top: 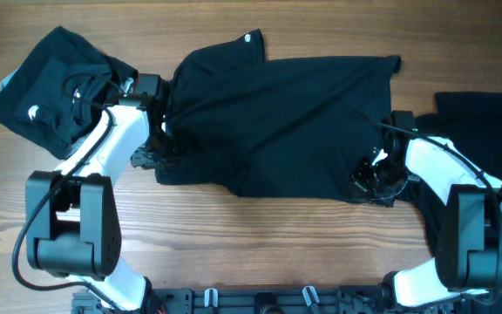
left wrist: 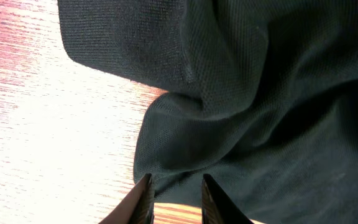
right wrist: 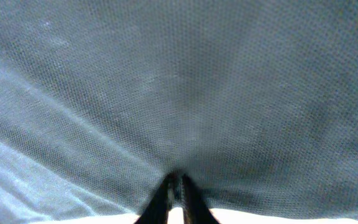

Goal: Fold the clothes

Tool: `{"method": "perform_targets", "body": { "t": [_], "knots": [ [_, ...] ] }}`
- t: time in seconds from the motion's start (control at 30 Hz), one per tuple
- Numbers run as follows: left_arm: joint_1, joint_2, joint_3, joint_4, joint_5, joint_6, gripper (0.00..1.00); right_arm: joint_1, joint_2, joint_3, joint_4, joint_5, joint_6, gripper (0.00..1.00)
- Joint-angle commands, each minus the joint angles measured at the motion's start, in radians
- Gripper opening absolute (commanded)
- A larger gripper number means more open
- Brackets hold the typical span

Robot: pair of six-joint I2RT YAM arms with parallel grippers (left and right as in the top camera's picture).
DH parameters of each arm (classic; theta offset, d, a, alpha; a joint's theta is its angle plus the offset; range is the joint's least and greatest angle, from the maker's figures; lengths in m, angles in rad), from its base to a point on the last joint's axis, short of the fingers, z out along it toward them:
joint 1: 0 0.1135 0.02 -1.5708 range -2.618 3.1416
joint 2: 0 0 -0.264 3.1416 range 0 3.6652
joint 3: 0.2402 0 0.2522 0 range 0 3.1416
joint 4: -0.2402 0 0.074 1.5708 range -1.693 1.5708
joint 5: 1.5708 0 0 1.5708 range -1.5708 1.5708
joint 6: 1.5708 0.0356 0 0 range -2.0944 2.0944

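Observation:
A black T-shirt (top: 286, 113) lies spread and wrinkled across the middle of the table. My left gripper (top: 162, 139) is at its left edge. In the left wrist view the two fingers stand partly open (left wrist: 178, 196), with the shirt's hem (left wrist: 179, 177) lying loose between their tips and wood showing below it. My right gripper (top: 366, 179) is at the shirt's lower right corner. Seen from the right wrist it is shut (right wrist: 174, 183) on a pinch of the fabric (right wrist: 185, 93), and creases run in toward the tips.
A second black shirt (top: 55, 83) lies crumpled at the back left, partly under my left arm. Another black garment (top: 486, 122) lies at the right edge behind my right arm. Bare wooden table (top: 260, 244) runs along the front.

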Motion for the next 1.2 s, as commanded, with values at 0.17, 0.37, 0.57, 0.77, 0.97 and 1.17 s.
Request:
{"method": "perform_targets", "body": {
  "t": [0.17,0.37,0.57,0.77,0.97,1.17],
  "knots": [
    [0.008,-0.068,-0.011,-0.068,-0.005,-0.001,0.36,-0.063,-0.056,0.002,-0.142,0.152,0.029,0.04],
    [0.007,-0.066,-0.056,-0.049,0.093,-0.001,0.57,-0.064,-0.134,0.112,-0.198,0.145,-0.058,0.25],
    [0.007,-0.065,-0.213,0.129,0.096,-0.002,0.65,-0.064,-0.138,0.135,-0.169,0.102,-0.082,0.32],
    [0.026,-0.069,-0.260,0.035,0.036,-0.097,0.04,-0.064,-0.138,0.135,-0.138,0.106,-0.081,0.35],
    [0.186,-0.145,-0.216,-0.153,0.121,-0.132,0.06,-0.064,-0.138,0.135,-0.117,0.106,-0.081,0.40],
    [0.192,-0.161,-0.183,-0.166,0.164,-0.119,0.36,-0.064,-0.134,0.109,-0.100,0.169,-0.063,0.57]
  ]
}}
